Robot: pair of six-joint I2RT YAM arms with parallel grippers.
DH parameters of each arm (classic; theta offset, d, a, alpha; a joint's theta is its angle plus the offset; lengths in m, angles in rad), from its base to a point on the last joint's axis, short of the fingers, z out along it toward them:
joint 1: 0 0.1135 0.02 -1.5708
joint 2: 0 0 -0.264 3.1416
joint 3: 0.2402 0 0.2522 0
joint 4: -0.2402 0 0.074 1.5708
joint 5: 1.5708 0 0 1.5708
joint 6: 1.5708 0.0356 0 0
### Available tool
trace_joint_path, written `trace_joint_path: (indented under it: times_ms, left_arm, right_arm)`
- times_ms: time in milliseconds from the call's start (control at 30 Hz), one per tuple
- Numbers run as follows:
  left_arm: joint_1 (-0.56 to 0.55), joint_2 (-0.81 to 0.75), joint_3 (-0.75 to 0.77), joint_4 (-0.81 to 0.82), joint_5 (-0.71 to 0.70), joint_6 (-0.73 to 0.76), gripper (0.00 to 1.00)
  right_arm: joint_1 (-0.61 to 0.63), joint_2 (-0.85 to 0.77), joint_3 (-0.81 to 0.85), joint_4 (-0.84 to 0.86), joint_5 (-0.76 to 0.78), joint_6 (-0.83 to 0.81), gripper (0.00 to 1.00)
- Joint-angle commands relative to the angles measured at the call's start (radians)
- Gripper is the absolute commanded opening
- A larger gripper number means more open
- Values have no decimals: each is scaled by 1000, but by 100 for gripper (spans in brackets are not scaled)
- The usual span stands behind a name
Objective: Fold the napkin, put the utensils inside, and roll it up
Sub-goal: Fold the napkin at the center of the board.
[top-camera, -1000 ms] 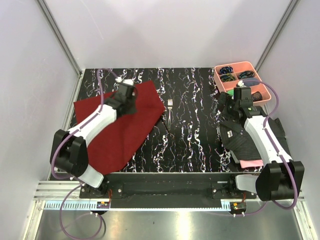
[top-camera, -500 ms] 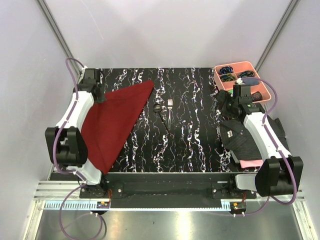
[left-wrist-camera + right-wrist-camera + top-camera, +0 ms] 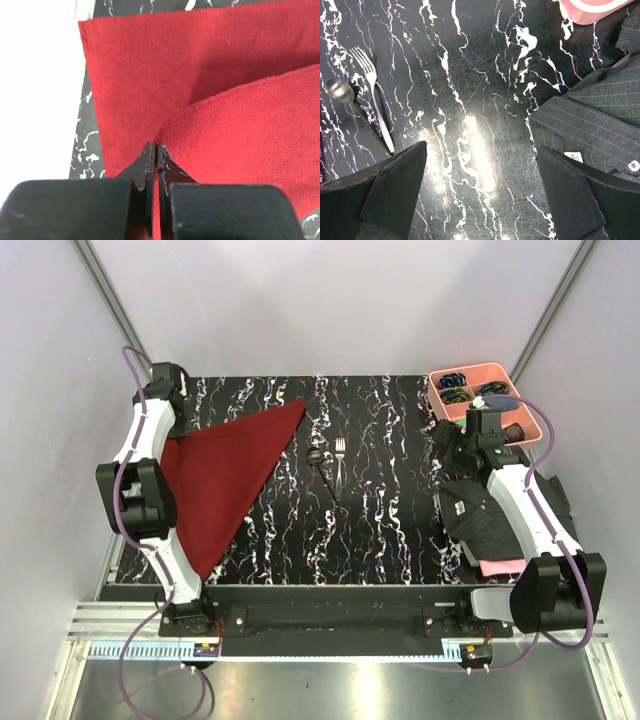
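Note:
The dark red napkin (image 3: 215,475) lies folded into a triangle on the left of the black marble table. My left gripper (image 3: 163,400) is at the far left corner, shut on a corner of the napkin's top layer (image 3: 210,135), which it holds over the lower layer (image 3: 130,60). The silver fork (image 3: 340,458) and the dark-bowled spoon (image 3: 322,466) lie side by side at the table's middle; both show in the right wrist view, the fork (image 3: 375,95) beside the spoon (image 3: 342,92). My right gripper (image 3: 462,452) is open and empty, hovering right of them.
A pink tray (image 3: 484,400) with small items stands at the far right corner. A dark striped shirt (image 3: 500,515) over a pink cloth (image 3: 503,566) lies under the right arm. White walls close in both sides; the napkin's left edge is near the table edge (image 3: 80,125).
My left gripper has pulled the napkin's corner from the middle over to the far left corner, folding the cloth into a triangle and uncovering the spoon. The right arm has barely moved.

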Motion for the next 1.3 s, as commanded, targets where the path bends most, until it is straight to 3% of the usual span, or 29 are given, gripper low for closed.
trace_joint_path:
  times_ms: [0, 1267]
  left_arm:
    - [18, 38, 110, -25, 10, 30, 0]
    - [122, 161, 274, -40, 48, 6, 0]
  right_arm:
    - [-6, -16, 7, 6, -18, 0, 100]
    - [-5, -15, -6, 4, -24, 22, 100]
